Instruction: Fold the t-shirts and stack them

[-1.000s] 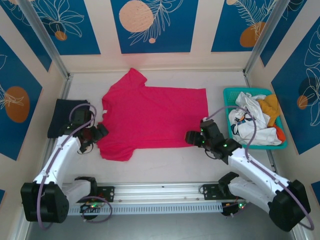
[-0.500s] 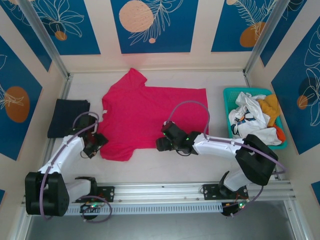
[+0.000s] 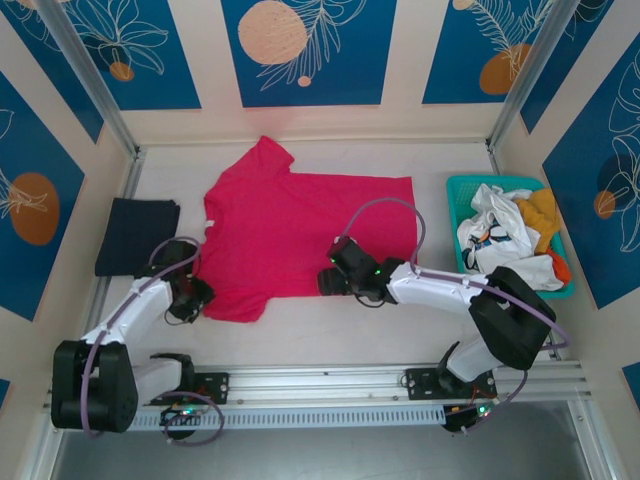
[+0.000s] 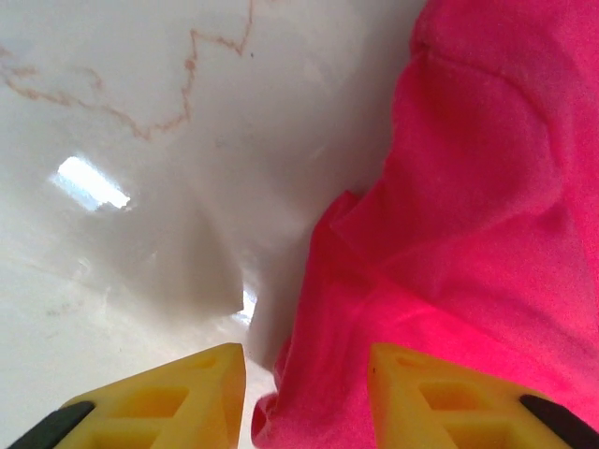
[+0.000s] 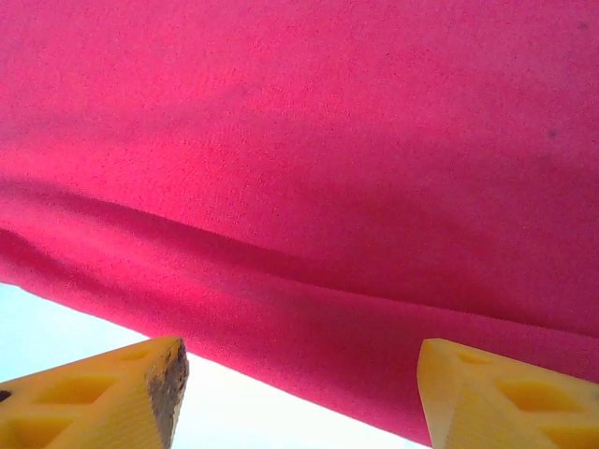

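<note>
The pink t-shirt (image 3: 300, 235) lies flat on the table (image 3: 330, 335). The left gripper (image 3: 192, 298) sits at its near sleeve, fingers a little apart, maybe not pinching. The right gripper (image 3: 330, 282) stands wide at the near edge

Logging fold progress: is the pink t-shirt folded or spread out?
Spread: the pink t-shirt lies flat on the table, body and both sleeves showing unfolded.
</note>
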Controlling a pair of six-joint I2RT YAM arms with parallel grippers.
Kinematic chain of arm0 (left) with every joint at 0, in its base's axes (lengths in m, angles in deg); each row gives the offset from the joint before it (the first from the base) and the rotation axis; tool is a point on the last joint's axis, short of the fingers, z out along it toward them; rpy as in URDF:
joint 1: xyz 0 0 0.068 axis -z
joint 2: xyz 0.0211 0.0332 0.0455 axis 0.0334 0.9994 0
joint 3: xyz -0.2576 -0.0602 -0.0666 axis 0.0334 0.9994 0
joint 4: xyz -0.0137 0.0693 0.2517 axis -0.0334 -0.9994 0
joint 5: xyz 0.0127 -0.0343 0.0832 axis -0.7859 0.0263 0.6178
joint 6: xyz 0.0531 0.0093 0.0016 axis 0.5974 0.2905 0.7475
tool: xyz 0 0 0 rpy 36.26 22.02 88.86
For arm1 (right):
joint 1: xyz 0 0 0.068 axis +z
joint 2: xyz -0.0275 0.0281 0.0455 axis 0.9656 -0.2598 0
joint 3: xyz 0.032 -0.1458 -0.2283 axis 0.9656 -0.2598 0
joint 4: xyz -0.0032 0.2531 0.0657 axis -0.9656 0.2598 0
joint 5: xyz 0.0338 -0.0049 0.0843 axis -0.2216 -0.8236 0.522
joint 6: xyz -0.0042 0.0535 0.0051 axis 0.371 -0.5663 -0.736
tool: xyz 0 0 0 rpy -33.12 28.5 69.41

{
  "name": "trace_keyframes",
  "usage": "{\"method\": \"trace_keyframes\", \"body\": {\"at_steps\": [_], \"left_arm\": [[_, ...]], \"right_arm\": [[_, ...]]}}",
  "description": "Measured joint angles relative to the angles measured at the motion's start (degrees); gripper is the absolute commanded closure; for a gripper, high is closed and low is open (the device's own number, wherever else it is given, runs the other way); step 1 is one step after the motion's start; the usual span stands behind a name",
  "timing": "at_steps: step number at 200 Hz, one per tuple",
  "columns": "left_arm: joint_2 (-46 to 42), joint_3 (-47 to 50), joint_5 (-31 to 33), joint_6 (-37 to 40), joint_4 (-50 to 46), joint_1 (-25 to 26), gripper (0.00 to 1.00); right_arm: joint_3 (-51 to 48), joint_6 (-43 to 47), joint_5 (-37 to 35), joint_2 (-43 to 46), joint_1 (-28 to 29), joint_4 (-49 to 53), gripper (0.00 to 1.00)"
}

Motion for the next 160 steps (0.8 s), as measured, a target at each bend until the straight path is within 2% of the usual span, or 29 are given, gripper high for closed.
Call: {"method": "trace_keyframes", "body": {"at_steps": [33,63,100,127,160], "left_arm": [[3.3,0.0,0.4,0.7,2.1,0.0,0.74],[4.0,0.0,0.3,0.4,4.5,0.0,1.0],[3.3,0.0,0.2,1.0,5.5,0.0,1.0],[1.3,0.0,0.4,1.2,5.0,0.0,1.0],[0.3,0.0,0.6,1.2,4.8,0.0,1.0]], "right_arm": [[-0.1,-0.4,-0.5,2.1,-0.5,1.0,0.34],[-1.0,-3.1,-2.6,5.8,-1.1,2.4,0.34],[-5.6,-13.0,-6.5,15.9,-5.5,10.4,0.38],[-11.1,-19.8,-7.8,26.0,-14.2,18.4,0.39],[-17.6,-20.9,-4.8,34.1,-25.7,21.7,0.4]]}}
